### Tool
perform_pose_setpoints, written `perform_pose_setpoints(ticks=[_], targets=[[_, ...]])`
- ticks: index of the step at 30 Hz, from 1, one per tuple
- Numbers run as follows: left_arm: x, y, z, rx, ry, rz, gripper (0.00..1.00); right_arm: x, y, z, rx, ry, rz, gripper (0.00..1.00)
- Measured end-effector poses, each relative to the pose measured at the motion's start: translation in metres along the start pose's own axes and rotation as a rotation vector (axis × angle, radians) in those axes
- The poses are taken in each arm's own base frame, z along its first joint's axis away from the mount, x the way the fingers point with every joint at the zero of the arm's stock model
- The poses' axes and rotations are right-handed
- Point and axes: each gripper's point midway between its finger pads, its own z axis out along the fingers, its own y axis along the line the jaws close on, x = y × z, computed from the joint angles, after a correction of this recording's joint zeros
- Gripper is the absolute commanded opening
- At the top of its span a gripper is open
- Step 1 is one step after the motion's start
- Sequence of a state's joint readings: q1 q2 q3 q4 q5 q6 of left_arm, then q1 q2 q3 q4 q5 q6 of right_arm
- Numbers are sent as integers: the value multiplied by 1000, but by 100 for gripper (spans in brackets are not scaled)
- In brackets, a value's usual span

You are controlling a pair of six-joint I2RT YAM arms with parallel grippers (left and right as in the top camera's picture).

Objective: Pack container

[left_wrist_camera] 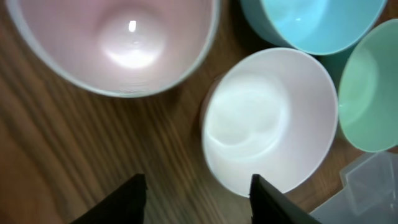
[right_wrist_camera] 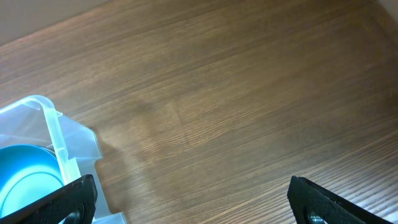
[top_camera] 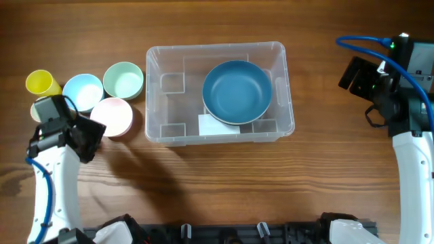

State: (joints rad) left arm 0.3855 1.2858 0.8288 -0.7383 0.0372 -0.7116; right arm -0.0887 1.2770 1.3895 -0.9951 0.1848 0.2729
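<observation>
Standing in the middle of the wooden table (top_camera: 217, 190), the container (top_camera: 178, 105) held a dark blue bowl (top_camera: 237, 91) in its right half; a pink bowl (top_camera: 112, 115), a light blue bowl (top_camera: 83, 91), a green bowl (top_camera: 123, 80) and a yellow cup (top_camera: 41, 83) sat grouped just to its left; the left gripper (left_wrist_camera: 196, 190) hung at the pink bowl's edge, fingers spread and empty; the right gripper (right_wrist_camera: 193, 202), well off to the container's right, was likewise wide open over the wood, gripping nothing.
</observation>
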Motion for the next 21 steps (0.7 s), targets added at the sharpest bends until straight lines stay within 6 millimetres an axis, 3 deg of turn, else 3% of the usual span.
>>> perform_pose_setpoints(ticks=[7,15,21], targets=[[18,-24,21,-3,18,111,53,0,0,0,0,0,0,99],[20,-15,36,-96,2,56,52,0,0,0,0,0,0,99],[22,-10,50,-134,14,-3,37,0,0,0,0,0,0,100]])
